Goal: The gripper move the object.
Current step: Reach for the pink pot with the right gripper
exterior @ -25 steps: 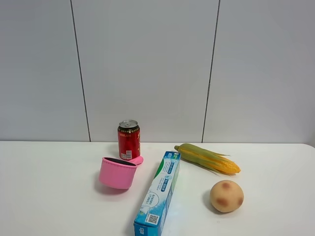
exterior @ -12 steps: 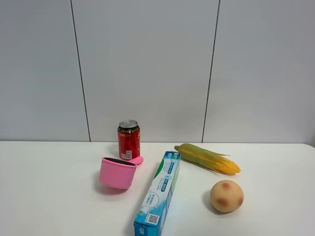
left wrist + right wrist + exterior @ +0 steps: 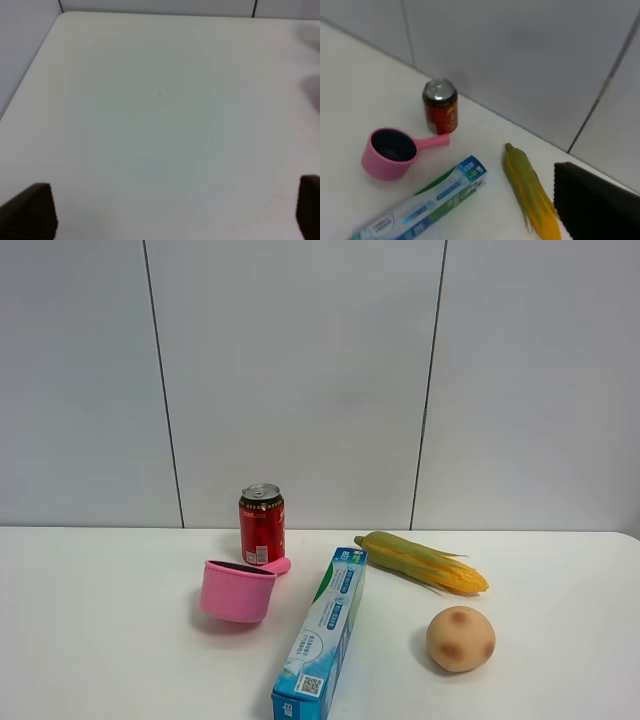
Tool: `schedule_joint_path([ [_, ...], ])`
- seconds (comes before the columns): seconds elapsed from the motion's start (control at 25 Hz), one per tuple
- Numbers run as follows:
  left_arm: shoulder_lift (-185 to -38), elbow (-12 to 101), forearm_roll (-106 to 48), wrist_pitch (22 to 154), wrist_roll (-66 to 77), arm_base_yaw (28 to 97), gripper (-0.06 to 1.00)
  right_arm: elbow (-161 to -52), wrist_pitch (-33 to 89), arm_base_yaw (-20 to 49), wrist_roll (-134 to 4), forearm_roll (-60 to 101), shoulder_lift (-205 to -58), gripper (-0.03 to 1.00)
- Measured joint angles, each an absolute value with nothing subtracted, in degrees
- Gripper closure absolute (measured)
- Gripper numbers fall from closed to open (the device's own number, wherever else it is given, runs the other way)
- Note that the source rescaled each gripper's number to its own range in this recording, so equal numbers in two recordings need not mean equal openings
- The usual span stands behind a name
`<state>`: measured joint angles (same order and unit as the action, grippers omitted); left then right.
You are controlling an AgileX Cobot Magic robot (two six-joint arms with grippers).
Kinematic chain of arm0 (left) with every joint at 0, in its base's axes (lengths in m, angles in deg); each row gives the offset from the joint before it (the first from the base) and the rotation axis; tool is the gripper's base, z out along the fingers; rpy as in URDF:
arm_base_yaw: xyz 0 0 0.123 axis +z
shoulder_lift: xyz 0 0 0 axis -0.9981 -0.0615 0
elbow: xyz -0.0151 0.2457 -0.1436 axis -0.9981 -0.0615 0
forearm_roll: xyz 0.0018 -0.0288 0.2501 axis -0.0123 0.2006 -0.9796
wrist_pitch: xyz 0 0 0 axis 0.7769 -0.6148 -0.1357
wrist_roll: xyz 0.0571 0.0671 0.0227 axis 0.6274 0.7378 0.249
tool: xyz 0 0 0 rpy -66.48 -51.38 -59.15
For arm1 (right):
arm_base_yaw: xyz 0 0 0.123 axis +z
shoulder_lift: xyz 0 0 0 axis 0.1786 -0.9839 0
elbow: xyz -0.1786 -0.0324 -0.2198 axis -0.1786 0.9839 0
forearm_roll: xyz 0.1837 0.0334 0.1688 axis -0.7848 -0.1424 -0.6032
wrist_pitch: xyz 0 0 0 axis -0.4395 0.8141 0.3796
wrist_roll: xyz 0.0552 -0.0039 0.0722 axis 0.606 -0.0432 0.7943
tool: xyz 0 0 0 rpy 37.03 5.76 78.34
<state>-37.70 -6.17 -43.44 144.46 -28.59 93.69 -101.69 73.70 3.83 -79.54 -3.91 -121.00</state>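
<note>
The pink toy saucepan stands upright on the white table, its stubby handle pointing at the red can. In the right wrist view it shows its dark inside. Neither gripper shows in the exterior high view. My left gripper is open and empty over bare table, its black fingertips wide apart. Of my right gripper only one black finger shows, off to one side, nothing against it, well above the saucepan and away from it.
A red soda can stands just behind the saucepan. A long toothpaste box lies to the saucepan's right. A corn cob and a potato lie further right. A grey panelled wall stands behind the table.
</note>
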Motion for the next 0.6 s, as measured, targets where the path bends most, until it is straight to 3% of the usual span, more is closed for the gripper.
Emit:
schedule_joint_path([
  [0.32, -37.7, -6.17, -43.44, 144.46, -28.59, 93.69, -0.06, -122.2, 78.6, 26.46, -58.88, 24.29, -145.71, -0.03],
  [0.6, -37.7, -6.17, -43.44, 144.46, -28.59, 93.69, -0.06, -134.67, 85.09, 33.59, -57.12, 27.24, -166.88, -0.03],
])
